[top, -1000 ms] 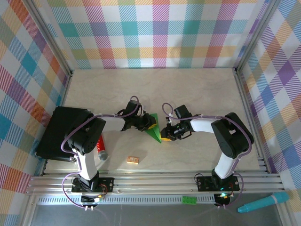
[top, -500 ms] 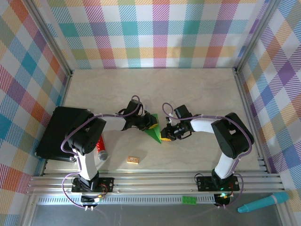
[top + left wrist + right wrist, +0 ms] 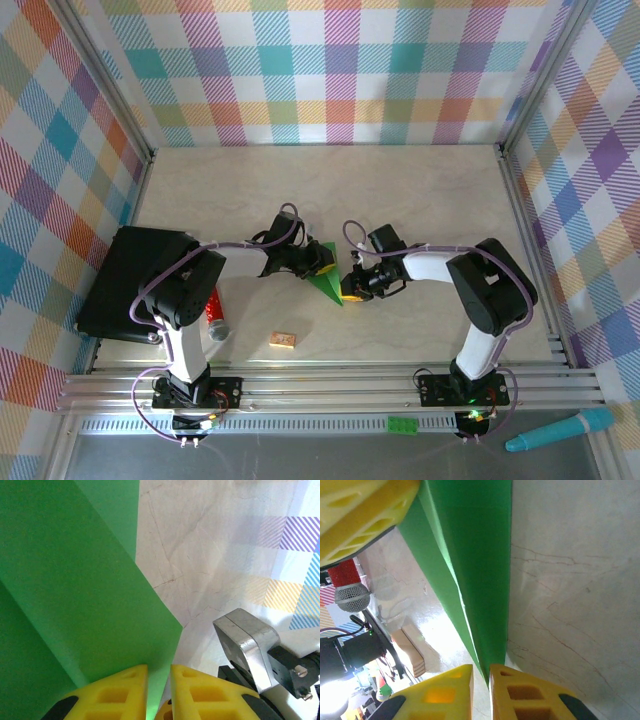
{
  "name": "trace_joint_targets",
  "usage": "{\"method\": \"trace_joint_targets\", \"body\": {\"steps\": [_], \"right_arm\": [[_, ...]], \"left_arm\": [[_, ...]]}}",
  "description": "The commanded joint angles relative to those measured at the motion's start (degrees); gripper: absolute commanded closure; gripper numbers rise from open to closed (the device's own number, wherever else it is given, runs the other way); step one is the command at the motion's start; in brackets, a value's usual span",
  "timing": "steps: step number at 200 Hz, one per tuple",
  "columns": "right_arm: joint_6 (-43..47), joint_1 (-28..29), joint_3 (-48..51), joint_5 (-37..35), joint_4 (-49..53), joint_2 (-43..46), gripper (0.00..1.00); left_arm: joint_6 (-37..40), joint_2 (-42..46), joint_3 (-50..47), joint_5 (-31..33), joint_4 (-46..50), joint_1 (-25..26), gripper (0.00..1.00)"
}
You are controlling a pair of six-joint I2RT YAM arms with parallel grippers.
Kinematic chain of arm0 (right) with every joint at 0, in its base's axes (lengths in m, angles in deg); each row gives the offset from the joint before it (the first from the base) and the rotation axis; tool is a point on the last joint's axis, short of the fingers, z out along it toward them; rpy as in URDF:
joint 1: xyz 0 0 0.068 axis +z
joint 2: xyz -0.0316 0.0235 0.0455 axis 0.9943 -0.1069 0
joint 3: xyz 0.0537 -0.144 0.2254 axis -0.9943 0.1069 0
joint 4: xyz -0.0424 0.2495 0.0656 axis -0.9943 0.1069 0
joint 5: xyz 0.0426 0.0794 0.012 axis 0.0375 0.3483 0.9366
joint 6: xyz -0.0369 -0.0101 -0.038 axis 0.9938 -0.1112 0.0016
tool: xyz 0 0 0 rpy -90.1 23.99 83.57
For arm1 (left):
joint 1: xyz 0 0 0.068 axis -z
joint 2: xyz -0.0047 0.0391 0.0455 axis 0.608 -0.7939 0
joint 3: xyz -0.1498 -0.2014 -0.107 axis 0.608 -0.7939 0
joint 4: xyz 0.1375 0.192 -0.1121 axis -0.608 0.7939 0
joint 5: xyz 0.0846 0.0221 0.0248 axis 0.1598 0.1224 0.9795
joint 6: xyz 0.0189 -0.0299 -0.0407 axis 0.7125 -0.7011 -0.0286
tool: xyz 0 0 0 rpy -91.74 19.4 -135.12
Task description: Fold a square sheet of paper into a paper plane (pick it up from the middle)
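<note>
Left tool (image 3: pixel 159 672): yellow fingers pinched almost together, with only a thin slit between them. An edge of the green paper (image 3: pixel 75 580) is caught in the slit.

Right tool (image 3: pixel 481 672): much the same. Its fingers nearly touch and nip the paper at its narrow end.

From overhead the paper is a folded, pointed wedge at mid-frame on the worktop (image 3: pixel 400 200), tip aimed toward the lower frame. The left tool is at its upper left edge, the right tool at its lower right, near the tip. Can't tell whether the paper lies flat or is lifted.

Both arms reach low and inward from bases at the bottom of the frame. Their forearms are roughly level and the wrists meet at centre.

Black tray (image 3: pixel 130 280) at the left edge, a red-handled item (image 3: pixel 214 312) just beside it, and a small wooden block (image 3: pixel 283 340) at lower centre.
</note>
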Motion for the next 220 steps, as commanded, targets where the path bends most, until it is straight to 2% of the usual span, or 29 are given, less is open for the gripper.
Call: {"method": "trace_joint_targets", "body": {"steps": [1,52,131,220], "right_arm": [[1.39,0.47,0.55,0.99,0.64,-1.34,0.82],[1.6,0.75,0.45,0.37,1.13,-2.25,0.86],[3.86,1.45,0.02,-4.41,4.35,-4.36,0.86],[4.49,1.48,-1.09,-6.59,6.29,-5.47,0.87]], "left_arm": [[0.66,-0.96,1.53,-1.42,0.94,0.75,0.81],[0.58,-1.18,1.73,-1.51,1.02,0.8,0.81],[0.49,0.28,1.97,0.54,1.73,0.65,0.81],[0.49,0.96,0.6,1.57,2.09,-0.22,0.83]]}}
